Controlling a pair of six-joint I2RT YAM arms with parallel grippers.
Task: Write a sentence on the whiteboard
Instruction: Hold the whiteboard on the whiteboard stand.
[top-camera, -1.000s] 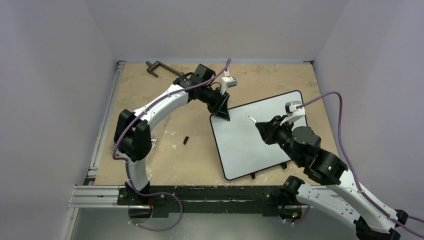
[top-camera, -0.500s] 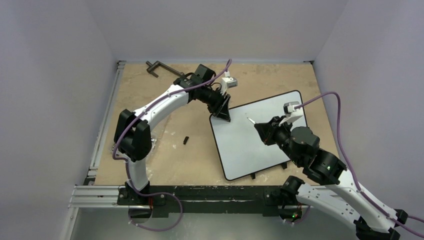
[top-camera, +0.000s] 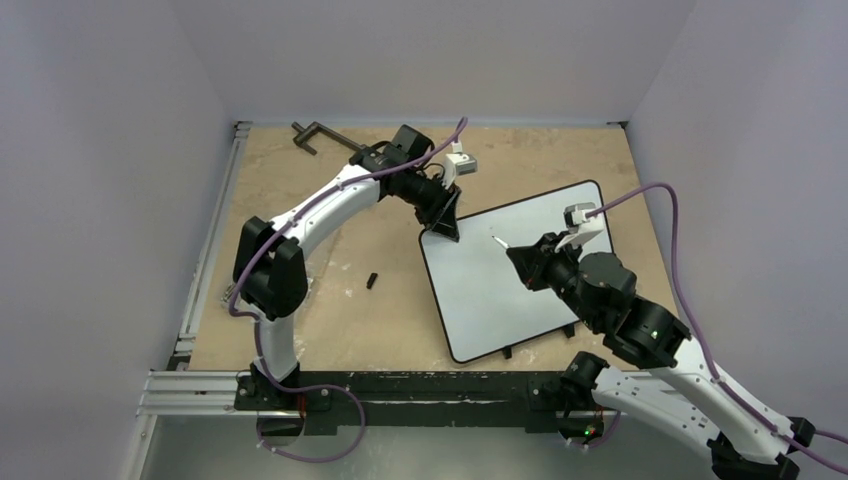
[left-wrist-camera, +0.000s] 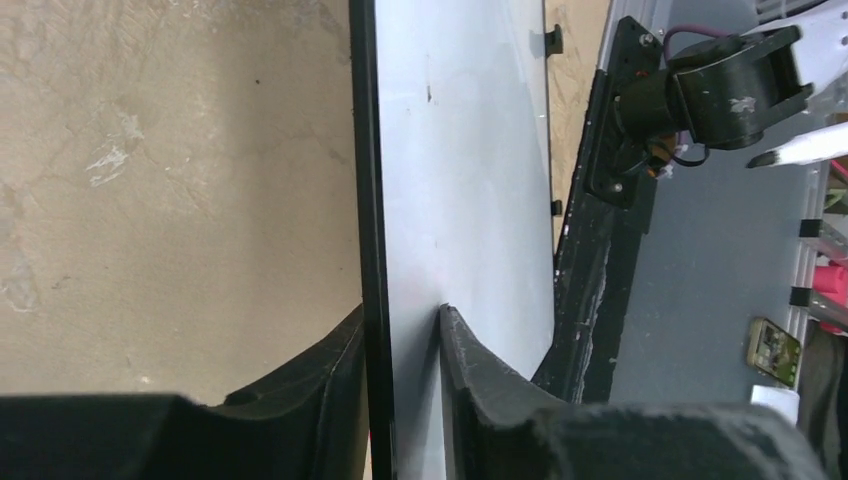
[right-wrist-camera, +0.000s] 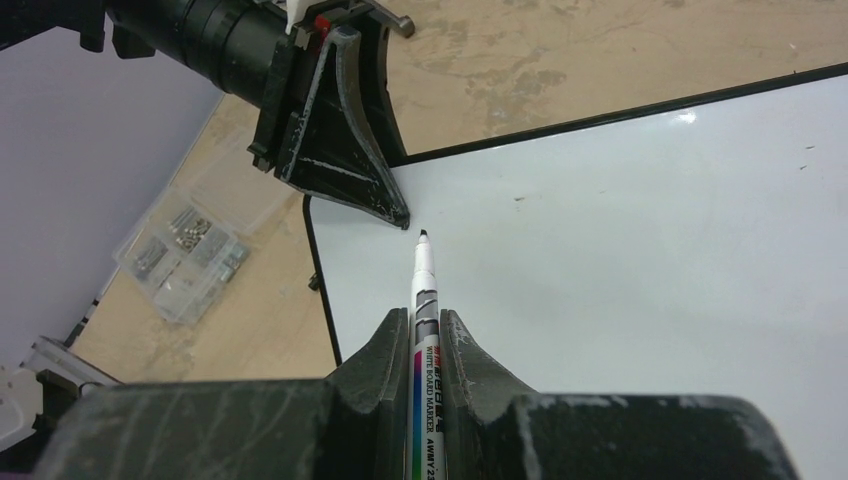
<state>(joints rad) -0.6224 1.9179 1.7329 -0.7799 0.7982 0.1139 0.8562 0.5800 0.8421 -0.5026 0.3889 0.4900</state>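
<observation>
The whiteboard lies tilted on the table, and its white face is blank, so no sentence shows. My left gripper stands astride its far left corner. In the left wrist view the black rim runs between the jaws. One finger lies against the rim, and the other is on the white face, so the left gripper is closed on the board's edge. My right gripper is shut on a white whiteboard marker. The marker's black tip points at the board near that corner, just short of the left fingers.
A black clamp lies at the table's far left. A small black cap sits on the wood left of the board. A clear box of screws shows beyond the board's corner. A metal rail runs along the near edge.
My right gripper has moved a little to the left over the board with the marker. The left arm has shifted only slightly at the corner. The board has stayed put.
</observation>
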